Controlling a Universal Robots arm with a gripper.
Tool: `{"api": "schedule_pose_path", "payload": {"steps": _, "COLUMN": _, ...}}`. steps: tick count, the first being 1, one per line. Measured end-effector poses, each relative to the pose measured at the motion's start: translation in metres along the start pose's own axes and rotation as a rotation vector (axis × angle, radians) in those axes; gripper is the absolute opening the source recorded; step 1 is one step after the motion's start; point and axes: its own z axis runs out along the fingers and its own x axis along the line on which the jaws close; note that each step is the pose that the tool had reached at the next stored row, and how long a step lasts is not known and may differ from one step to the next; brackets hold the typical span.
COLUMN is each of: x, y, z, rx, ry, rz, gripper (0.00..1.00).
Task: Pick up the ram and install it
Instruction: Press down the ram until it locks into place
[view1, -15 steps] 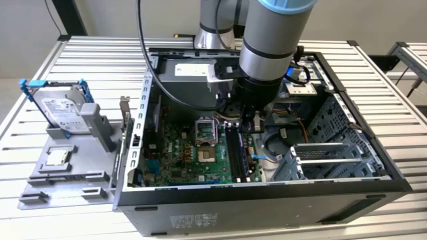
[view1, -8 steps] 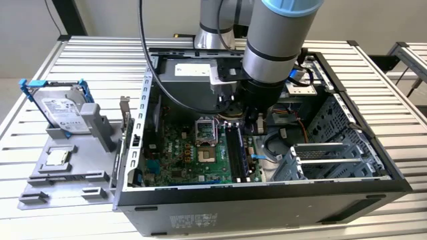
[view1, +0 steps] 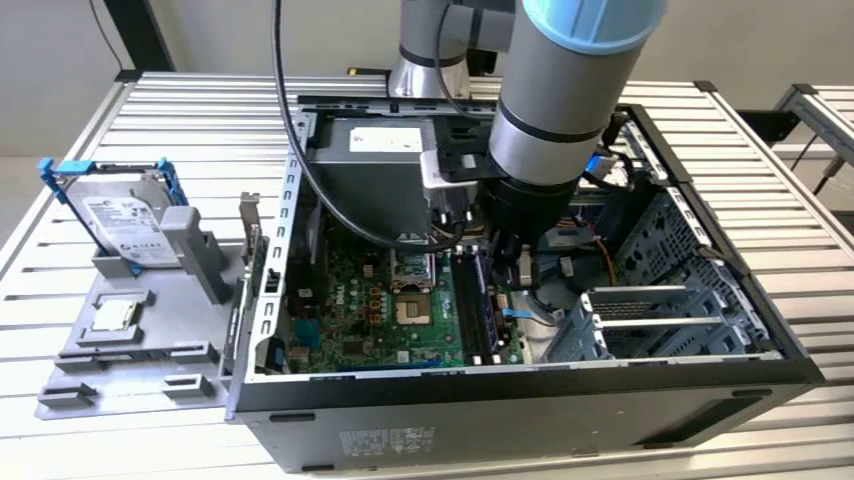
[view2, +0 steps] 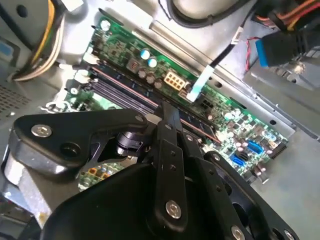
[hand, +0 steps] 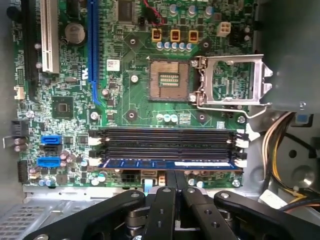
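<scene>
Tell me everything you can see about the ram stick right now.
The ram is a slim, long, dark blue circuit stick seen edge-on in the first wrist view. It stands on its long edge in the motherboard's memory slot nearest the gripper, parallel to the empty black slots beside it and about as long as they are. Pale latches sit at the slot ends. The gripper's fingertips meet right at the stick's middle; whether it is fully seated cannot be told.

No legible text on the hard drive's label or case sticker; the motherboard reads "DELL".
</scene>
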Motion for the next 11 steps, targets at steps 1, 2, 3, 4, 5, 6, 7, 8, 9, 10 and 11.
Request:
{"api": "schedule_pose_path", "payload": {"steps": 1, "x": 0.0002, "y": -0.0001, "z": 0.0001, "rx": -0.0009, "ry": 0.0013, "rz": 0.000, "gripper": 0.00}}
{"api": "schedule_pose_path", "payload": {"steps": 2, "x": 0.0002, "y": -0.0001, "z": 0.0001, "rx": -0.0017, "ry": 0.0014, "rz": 0.000, "gripper": 0.00}}
{"api": "schedule_pose_path", "payload": {"steps": 3, "x": 0.0003, "y": -0.0001, "z": 0.0001, "rx": -0.0028, "ry": 0.0015, "rz": 0.000, "gripper": 0.00}}
{"api": "schedule_pose_path", "payload": {"steps": 4, "x": 0.0008, "y": 0.0003, "z": 0.0000, "rx": -0.0028, "ry": 0.0016, "rz": 0.000, "gripper": 0.00}}
{"api": "schedule_pose_path", "payload": {"steps": 5, "x": 0.0013, "y": 0.0019, "z": 0.0002, "rx": -0.0028, "ry": 0.0014, "rz": 0.000, "gripper": 0.00}}
{"api": "schedule_pose_path", "payload": {"steps": 6, "x": 0.0014, "y": 0.0027, "z": 0.0016, "rx": -0.0028, "ry": 0.0013, "rz": 0.000, "gripper": 0.00}}
{"api": "schedule_pose_path", "payload": {"steps": 7, "x": 0.0015, "y": 0.0028, "z": 0.0035, "rx": -0.0028, "ry": 0.0014, "rz": 0.000, "gripper": 0.00}}
{"api": "schedule_pose_path", "payload": {"steps": 8, "x": 0.0015, "y": 0.0028, "z": 0.0054, "rx": -0.0028, "ry": 0.0014, "rz": 0.000, "gripper": 0.00}}
{"api": "schedule_pose_path", "payload": {"steps": 9, "x": 0.0016, "y": 0.0029, "z": 0.0071, "rx": -0.0028, "ry": 0.0015, "rz": 0.000, "gripper": 0.00}}
{"api": "schedule_pose_path", "payload": {"steps": 10, "x": 0.0016, "y": 0.0030, "z": 0.0090, "rx": -0.0028, "ry": 0.0013, "rz": 0.000, "gripper": 0.00}}
{"api": "schedule_pose_path", "payload": {"steps": 11, "x": 0.0017, "y": 0.0031, "z": 0.0107, "rx": -0.0028, "ry": 0.0014, "rz": 0.000, "gripper": 0.00}}
